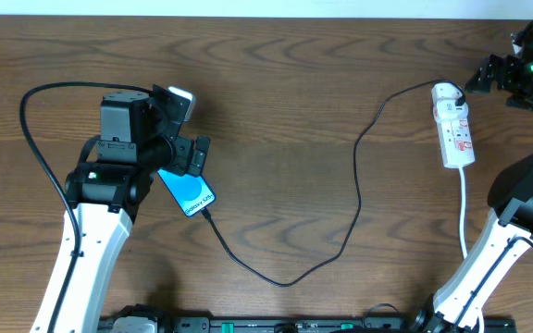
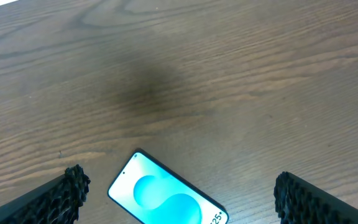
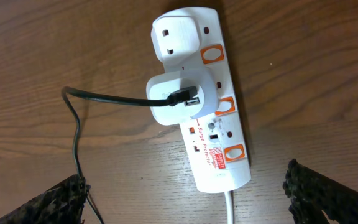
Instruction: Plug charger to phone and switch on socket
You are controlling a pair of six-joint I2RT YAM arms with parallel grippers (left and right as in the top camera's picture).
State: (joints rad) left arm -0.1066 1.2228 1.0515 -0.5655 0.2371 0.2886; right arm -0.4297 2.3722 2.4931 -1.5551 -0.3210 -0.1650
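Closest to the lens, two black ribbed fingers of the left gripper, spread as wide as possible, with nothing gripped between them. Just beyond them, flat on the wooden table, the phone, screen up and bright blue, with a white strip of lettering at one end. From overhead, the same phone partly hidden under the left wrist, lying at an angle in the left half of the table.

At the lower short edge of the phone, the connector tip of the charger; fully seated or only touching, impossible to tell. From there, thin black cable in a loose loop toward the front edge, then up and across to the socket on the right side. At that end, a black plug pushed sideways into a white adapter, seated in the middle of the strip. Along one long side, an orange rocker switch by each outlet; on or off, not readable. Out of the near end, a white cord.

Over by the socket, the right gripper, opened fully as well, holding nothing and touching nothing.
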